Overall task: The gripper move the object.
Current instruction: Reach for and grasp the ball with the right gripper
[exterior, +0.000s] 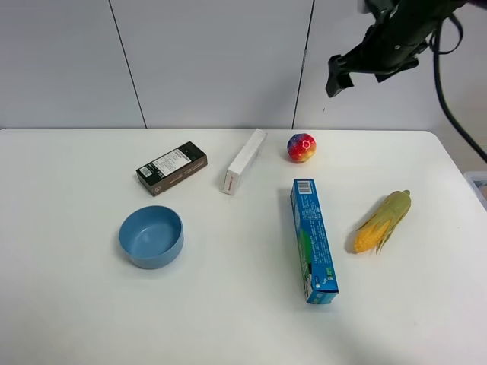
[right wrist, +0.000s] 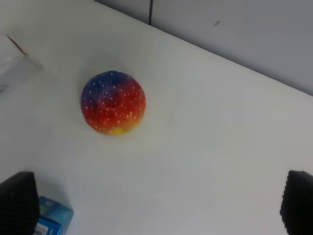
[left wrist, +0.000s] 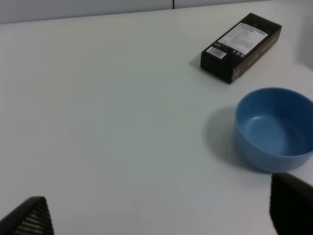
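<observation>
quick status from our rig: right hand [exterior: 340, 74] is up in the air, well above the worktop [exterior: 228, 327] near its far edge, w/ black cables trailing off the arm. Wrist cam shows its fingertips [right wrist: 17, 205] spread wide apart w/ nothing between them, so it's wide open & empty afaict. The ball [exterior: 301, 147] (bumpy, red/orange/yellow w/ a blue-purple patch) sits on the worktop below that hand and a bit ahead of it, well apart from it, nearer one fingertip than the other. A corner of the blue carton [exterior: 313, 240] pokes in right by that same fingertip. White box [exterior: 243, 161] lies near the ball, on the side twd the left hand; corn cob [exterior: 383, 221] is well apart from the ball, further below the right hand. Left hand [left wrist: 159, 215] is well above the worktop, also wide open, gripping nothing. We see the blue bowl [left wrist: 274, 128] just ahead of one of its fingertips & the black box [left wrist: 241, 47] further ahead, beyond the bowl
</observation>
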